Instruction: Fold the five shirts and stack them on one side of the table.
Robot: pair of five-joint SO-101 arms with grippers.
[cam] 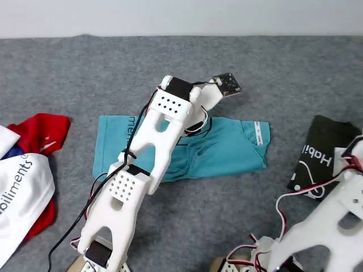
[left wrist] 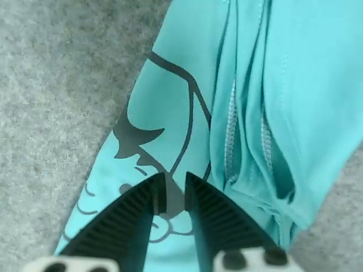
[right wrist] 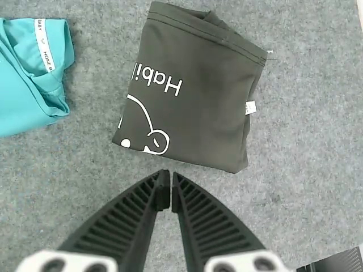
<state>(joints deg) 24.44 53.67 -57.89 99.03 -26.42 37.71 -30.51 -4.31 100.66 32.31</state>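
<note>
Nearest us, the white perforated left arm (cam: 127, 190) hangs over the grey felt table (cam: 170, 62), its ridged left gripper (left wrist: 176, 190) slightly parted above the smooth teal shirt (cam: 232, 147) lying mid-table. We see the right gripper (right wrist: 171, 187) closed over bare felt beside the folded black shirt (right wrist: 198, 85) bearing white lettering.

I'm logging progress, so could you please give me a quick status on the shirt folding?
Left claw barely open, over teal shirt, partly folded. Right claw shut, near folded black shirt. Red shirt and white shirt heaped aside.
</note>
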